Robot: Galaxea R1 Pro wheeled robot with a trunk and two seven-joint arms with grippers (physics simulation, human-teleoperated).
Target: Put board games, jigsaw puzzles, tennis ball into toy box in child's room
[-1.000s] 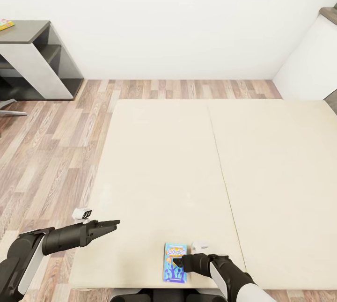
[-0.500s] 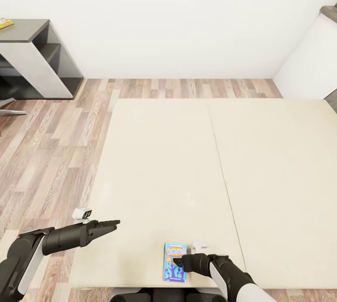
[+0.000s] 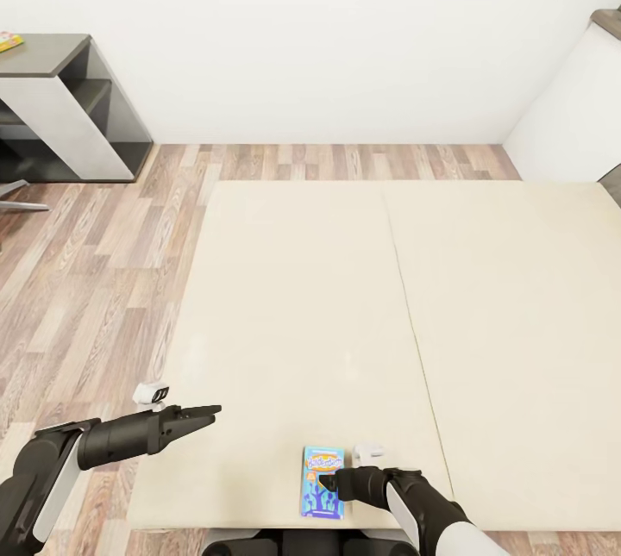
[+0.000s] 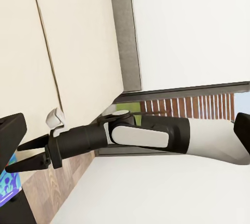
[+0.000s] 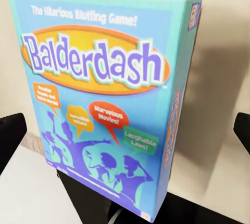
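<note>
A blue board game [image 3: 323, 482] with cartoon figures lies flat on the beige bed [image 3: 362, 315], close to its near edge. The right wrist view shows its "Balderdash" lid [image 5: 99, 104] up close. My right gripper [image 3: 328, 482] hovers just over the box, open, with one finger [image 5: 10, 138] on each side of it. The left wrist view shows that gripper [image 4: 26, 154] with spread fingers beside a corner of the game [image 4: 7, 188]. My left gripper [image 3: 209, 410] is open and holds nothing, above the bed's near left part.
The table's dark grey wing [image 3: 47, 56] stands at the far left wall, with a small colourful flat item [image 3: 9, 42] on it. A white cabinet [image 3: 565, 116] stands at the far right. Wood floor [image 3: 95, 280] runs along the bed's left side.
</note>
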